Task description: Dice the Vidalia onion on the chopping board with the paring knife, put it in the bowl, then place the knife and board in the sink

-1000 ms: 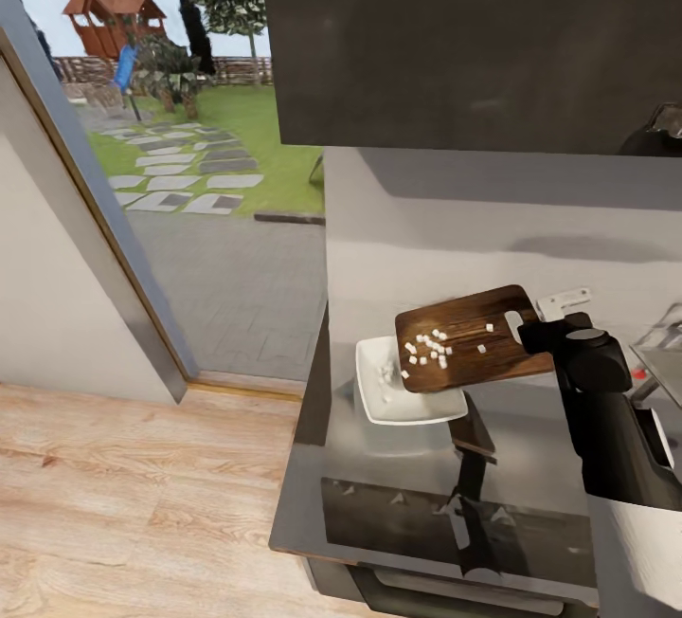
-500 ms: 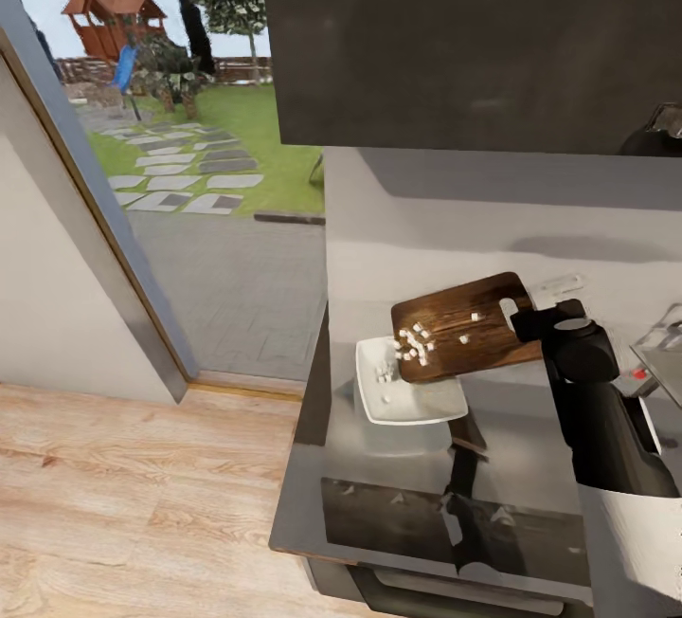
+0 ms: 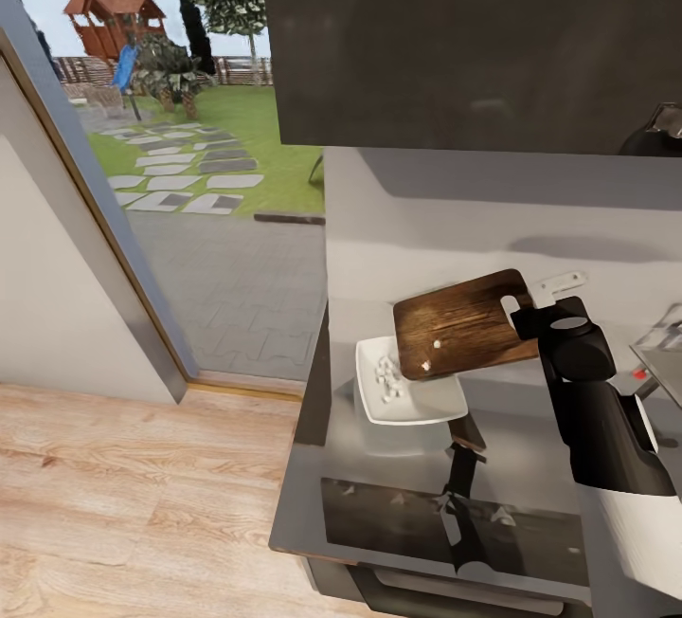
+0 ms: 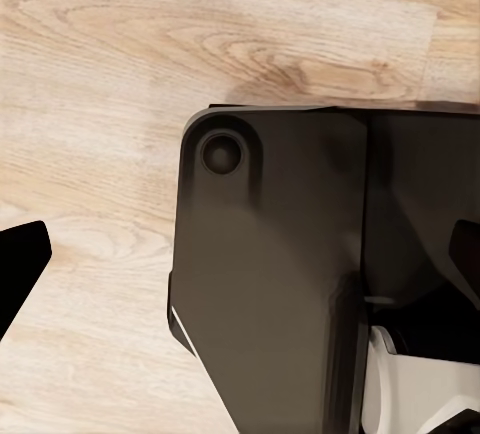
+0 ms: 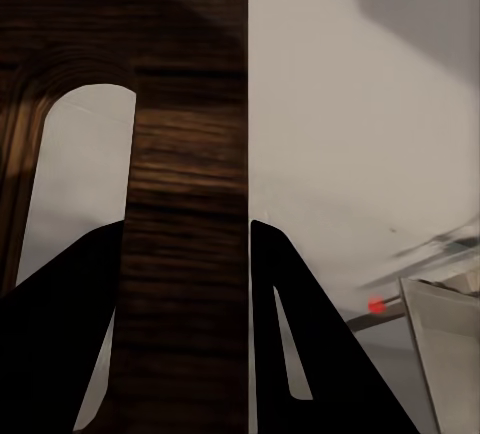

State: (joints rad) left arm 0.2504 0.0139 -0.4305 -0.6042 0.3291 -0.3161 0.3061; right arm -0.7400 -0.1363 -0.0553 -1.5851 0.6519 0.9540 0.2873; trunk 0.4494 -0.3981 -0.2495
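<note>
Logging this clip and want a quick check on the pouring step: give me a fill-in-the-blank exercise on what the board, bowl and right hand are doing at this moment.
1. The right hand grips the chopping board at its ____ end.
2. The board is tilted so its low edge hangs over the white ____.
3. Most of the diced onion lies in the bowl, while ____ pieces remain on the board.
4. The bowl sits on the glossy grey ____.

Missing words: handle; bowl; two; countertop

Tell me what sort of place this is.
Likely a home kitchen: a glossy grey countertop holding a white square bowl, a dark brown wooden chopping board tipped over it, and a dark wall cabinet above.
</note>
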